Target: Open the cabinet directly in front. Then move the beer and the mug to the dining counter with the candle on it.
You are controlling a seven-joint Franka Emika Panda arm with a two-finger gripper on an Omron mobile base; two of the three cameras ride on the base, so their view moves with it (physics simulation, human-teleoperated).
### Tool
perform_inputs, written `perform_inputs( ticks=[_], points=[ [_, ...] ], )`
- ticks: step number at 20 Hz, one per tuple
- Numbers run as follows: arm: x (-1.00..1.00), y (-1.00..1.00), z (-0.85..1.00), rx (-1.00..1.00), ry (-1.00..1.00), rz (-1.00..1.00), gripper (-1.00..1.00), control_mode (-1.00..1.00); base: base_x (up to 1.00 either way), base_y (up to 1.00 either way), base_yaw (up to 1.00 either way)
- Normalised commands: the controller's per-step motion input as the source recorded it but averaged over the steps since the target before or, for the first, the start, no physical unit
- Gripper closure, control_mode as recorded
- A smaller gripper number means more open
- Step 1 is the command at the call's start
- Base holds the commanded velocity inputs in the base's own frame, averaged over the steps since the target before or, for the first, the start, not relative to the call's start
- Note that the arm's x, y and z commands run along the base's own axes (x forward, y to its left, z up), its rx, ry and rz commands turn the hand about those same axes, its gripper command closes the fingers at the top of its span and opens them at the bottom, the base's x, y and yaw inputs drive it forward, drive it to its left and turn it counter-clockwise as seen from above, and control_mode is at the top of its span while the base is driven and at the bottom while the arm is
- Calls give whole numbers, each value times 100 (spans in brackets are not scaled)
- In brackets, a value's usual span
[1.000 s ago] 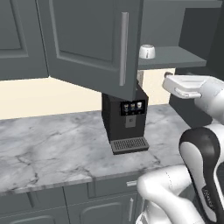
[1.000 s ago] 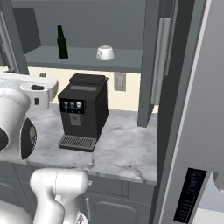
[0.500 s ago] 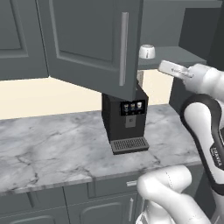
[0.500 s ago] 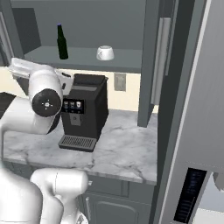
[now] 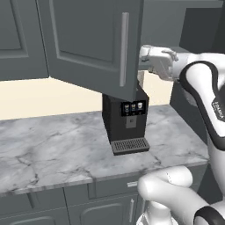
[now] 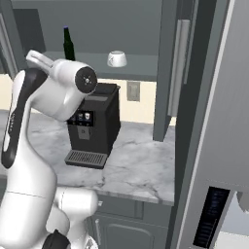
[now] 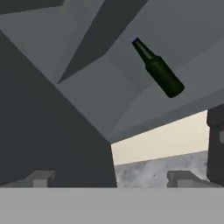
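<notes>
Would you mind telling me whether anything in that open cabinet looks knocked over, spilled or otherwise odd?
Nothing stands out. The beer stands upright on the cabinet shelf, and the mug sits apart from it, mouth down, with no spill showing.

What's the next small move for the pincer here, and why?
Probably advance the open pincer against the inside of the left cabinet door and push it wider open. The cabinet door stands only partly open, the beer and the mug both sit on the shelf, and in the hand view the bottle is ahead, off to one side, with nothing held.
</notes>
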Motion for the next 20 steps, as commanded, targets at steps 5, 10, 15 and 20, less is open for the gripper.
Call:
perform_inputs(
  ticks=[5,10,15,20],
  points=[
    [0,95,-11,0,21,36,-100,-100,0,0,0],
    [-6,85,-29,1,17,41,-100,-100,0,0,0],
    [-37,100,-38,0,8,34,-100,-100,0,0,0],
    [-17,100,-55,-2,3,14,-100,-100,0,0,0]
  ],
)
